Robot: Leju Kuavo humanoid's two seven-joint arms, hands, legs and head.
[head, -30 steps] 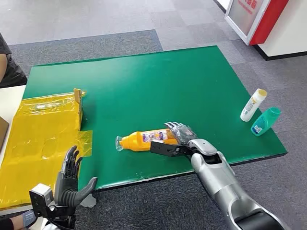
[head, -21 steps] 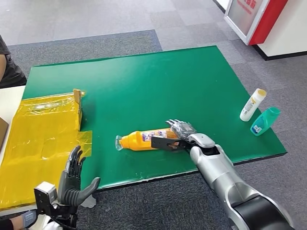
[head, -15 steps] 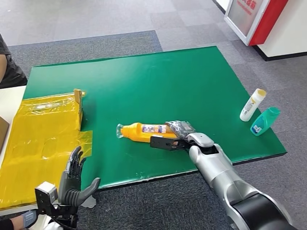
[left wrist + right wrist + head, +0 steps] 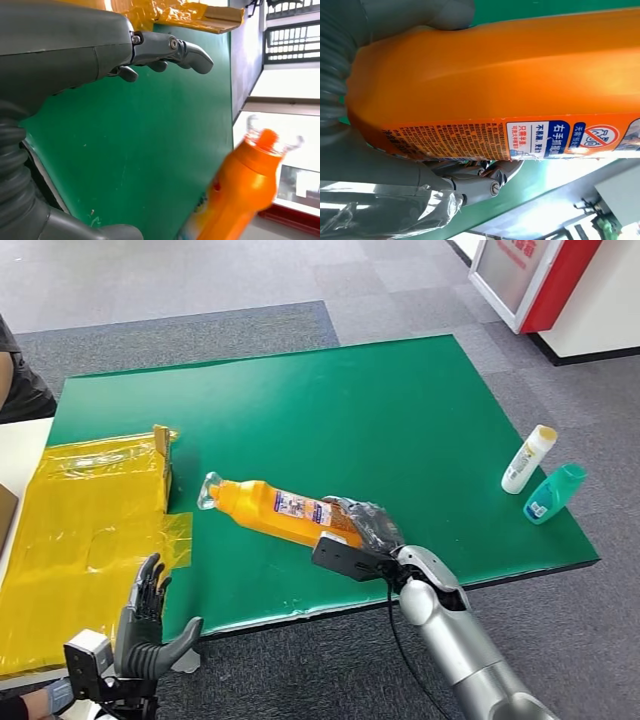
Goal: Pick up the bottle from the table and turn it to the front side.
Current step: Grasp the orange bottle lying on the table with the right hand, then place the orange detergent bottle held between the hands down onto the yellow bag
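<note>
The right hand gripped the base of the orange bottle near the table's front edge, neck pointing toward its left edge, while the left hand hung with fingers spread and empty; the lift seemed underway, and rotating its front label into view comes next.

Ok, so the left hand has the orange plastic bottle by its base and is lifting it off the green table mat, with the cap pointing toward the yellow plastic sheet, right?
Not the left hand. The head view shows the right hand gripping the orange plastic bottle by its base, cap toward the yellow plastic sheet, over the green table mat. The left hand hangs open below the table edge, holding nothing.
</note>
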